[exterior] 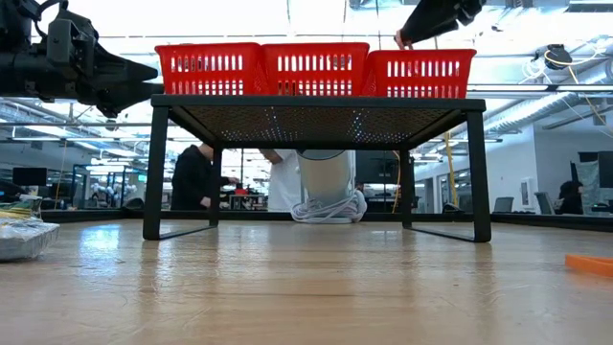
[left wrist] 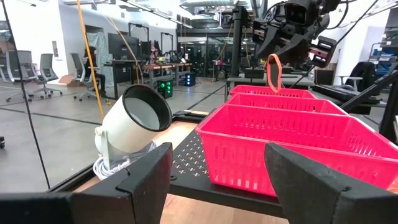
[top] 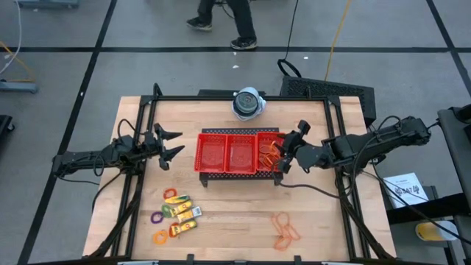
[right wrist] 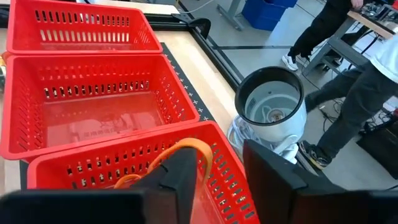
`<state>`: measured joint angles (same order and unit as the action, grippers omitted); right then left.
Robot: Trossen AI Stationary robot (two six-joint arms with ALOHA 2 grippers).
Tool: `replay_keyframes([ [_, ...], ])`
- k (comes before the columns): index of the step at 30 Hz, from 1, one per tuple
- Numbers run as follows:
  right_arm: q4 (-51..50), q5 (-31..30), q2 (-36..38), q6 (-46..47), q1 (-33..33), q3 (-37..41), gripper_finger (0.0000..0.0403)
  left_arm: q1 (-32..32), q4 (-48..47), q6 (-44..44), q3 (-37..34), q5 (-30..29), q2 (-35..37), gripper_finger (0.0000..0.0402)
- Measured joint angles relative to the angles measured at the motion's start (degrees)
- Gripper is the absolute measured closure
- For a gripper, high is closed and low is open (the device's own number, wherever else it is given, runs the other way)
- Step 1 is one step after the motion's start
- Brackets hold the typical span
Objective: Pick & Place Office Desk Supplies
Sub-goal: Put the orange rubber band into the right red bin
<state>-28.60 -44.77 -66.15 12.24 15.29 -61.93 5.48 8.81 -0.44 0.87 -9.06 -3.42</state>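
Rubber-band loops, orange, show in two places: a loose cluster (top: pixel 284 230) on the near right of the wooden table (top: pixel 235 213), and several already lying in the right compartment of the red mesh tray (top: pixel 237 153). Left to right:

Left gripper (top: pixel 168 144) hovers just left of the tray, fingers spread wide, nothing between them.

Near left of the table: yellow labelled packets (top: pixel 182 215) lying among small rings, pink (top: pixel 171 194), purple (top: pixel 157 217), orange (top: pixel 160 236).

Tray sits on a black raised stand (exterior: pixel 316 103) at table centre; left and middle compartments look bare.

Round white-grey device (top: pixel 248 102) stands just beyond the tray's far edge, apart from it.

Right gripper (top: pixel 283 153) is over the right compartment, fingers parted, one orange rubber band (left wrist: pixel 273 72) still on one finger, which hangs as an upright loop above the tray rim in the left wrist view.

A person's legs (top: pixel 221 22) are on the floor beyond the table.
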Motion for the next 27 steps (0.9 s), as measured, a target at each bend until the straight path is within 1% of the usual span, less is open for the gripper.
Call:
replay_keyframes([
  [2,0.0,0.1,0.0,1.7,0.0,0.0,0.0262,0.0,0.0,0.0,0.0,0.0,0.0,0.0135],
  [7,-0.3,4.6,0.0,5.1,0.0,0.0,0.0252,0.0,0.0,0.0,0.0,0.0,0.0,0.0135],
  [11,-0.4,4.6,0.0,5.7,0.0,0.0,0.0254,0.0,0.0,0.0,0.0,0.0,0.0,0.0135],
  [15,-0.8,5.1,0.0,8.6,0.2,0.0,0.0256,0.0,0.0,0.0,0.0,0.0,0.0,0.0135],
  [19,-2.1,10.0,0.0,11.8,-0.6,0.0,0.0254,0.0,0.0,0.0,0.0,0.0,0.0,0.0135],
  [24,-4.9,15.2,0.0,20.3,-3.0,0.0,0.0246,0.0,0.0,0.0,0.0,0.0,0.0,0.0135],
  [27,-5.1,17.5,0.4,19.9,-3.8,0.0,0.024,0.0,0.0,0.0,0.0,0.0,0.0,0.0135],
])
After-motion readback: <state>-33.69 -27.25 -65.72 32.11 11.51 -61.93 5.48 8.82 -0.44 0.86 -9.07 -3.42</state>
